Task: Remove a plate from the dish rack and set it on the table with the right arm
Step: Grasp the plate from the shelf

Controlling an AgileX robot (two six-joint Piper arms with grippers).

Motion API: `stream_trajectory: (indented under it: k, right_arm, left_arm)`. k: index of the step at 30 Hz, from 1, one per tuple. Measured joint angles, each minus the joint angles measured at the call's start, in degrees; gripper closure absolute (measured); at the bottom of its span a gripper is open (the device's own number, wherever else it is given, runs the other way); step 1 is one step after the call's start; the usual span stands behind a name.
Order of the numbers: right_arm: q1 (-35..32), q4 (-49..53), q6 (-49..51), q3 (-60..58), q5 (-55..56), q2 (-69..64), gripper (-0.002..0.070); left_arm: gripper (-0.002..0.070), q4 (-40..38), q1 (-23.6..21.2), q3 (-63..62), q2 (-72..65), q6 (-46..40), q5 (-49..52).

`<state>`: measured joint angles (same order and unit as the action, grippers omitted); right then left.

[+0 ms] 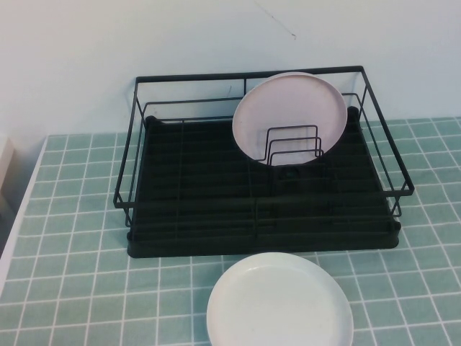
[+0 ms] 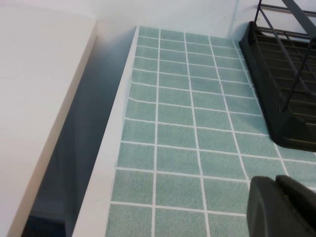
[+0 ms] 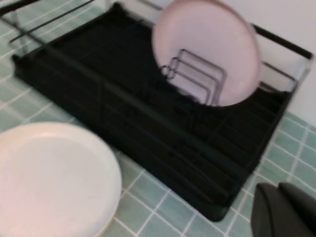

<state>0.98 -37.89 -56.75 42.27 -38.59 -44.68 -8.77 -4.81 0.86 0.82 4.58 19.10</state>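
The pale pink plate [image 1: 288, 104] stands upright in the back right part of the black dish rack [image 1: 194, 187], leaning behind the wire dividers [image 1: 294, 144]. It also shows in the right wrist view [image 3: 207, 44], with the rack [image 3: 123, 84] in front of it. My right gripper [image 3: 277, 187] is shut and empty, above the teal tiled table [image 3: 163, 197] off the rack's near right corner. My left gripper [image 2: 276, 181] is shut and empty over the table [image 2: 187, 113], left of the rack [image 2: 286, 74]. Neither arm shows in the high view.
A larger, whiter plate [image 1: 279, 303] lies flat on the table [image 1: 72, 238] just in front of the rack, and shows in the right wrist view [image 3: 49, 173]. The table's left edge [image 2: 113, 148] drops to a gap beside a white surface [image 2: 39, 98]. A white wall stands behind the rack.
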Motion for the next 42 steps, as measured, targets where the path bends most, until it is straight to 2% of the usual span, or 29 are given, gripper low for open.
stream_trajectory:
  k: [2,5,15,18,20,25,28,35,42]
  right_arm:
    - [0.0,-1.22,-7.39,8.95,-7.68,-8.26,0.0678]
    - [0.49,-2.53,-12.16,19.91,-15.87,-20.2,0.0678]
    - [5.77,7.04,-13.12,54.96,-26.93,-50.43,0.0676]
    - [5.87,7.58,-12.23,63.28,-28.07,-57.15,0.0627]
    - [5.91,7.35,-12.12,67.89,-28.4,-61.21,0.0552]
    - [6.48,6.02,-15.69,73.59,-27.17,-68.3,0.0321]
    - [7.18,6.02,-20.49,73.83,-23.79,-70.67,0.0255]
    - [8.59,5.47,-24.44,73.96,-13.6,-73.8,0.0232]
    - [9.09,1.36,-24.8,74.19,-8.61,-76.84,0.0231]
  left_arm:
    - [0.0678,0.0,0.0,0.0,0.0,0.0,0.0]
    - [0.0678,0.0,0.0,0.0,0.0,0.0,0.0]
    - [0.0678,0.0,0.0,0.0,0.0,0.0,0.0]
    - [0.0678,0.0,0.0,0.0,0.0,0.0,0.0]
    - [0.0678,0.0,0.0,0.0,0.0,0.0,0.0]
    - [0.0678,0.0,0.0,0.0,0.0,0.0,0.0]
    - [0.0678,0.0,0.0,0.0,0.0,0.0,0.0]
    - [0.0678,0.0,0.0,0.0,0.0,0.0,0.0]
    - [0.0678,0.0,0.0,0.0,0.0,0.0,0.0]
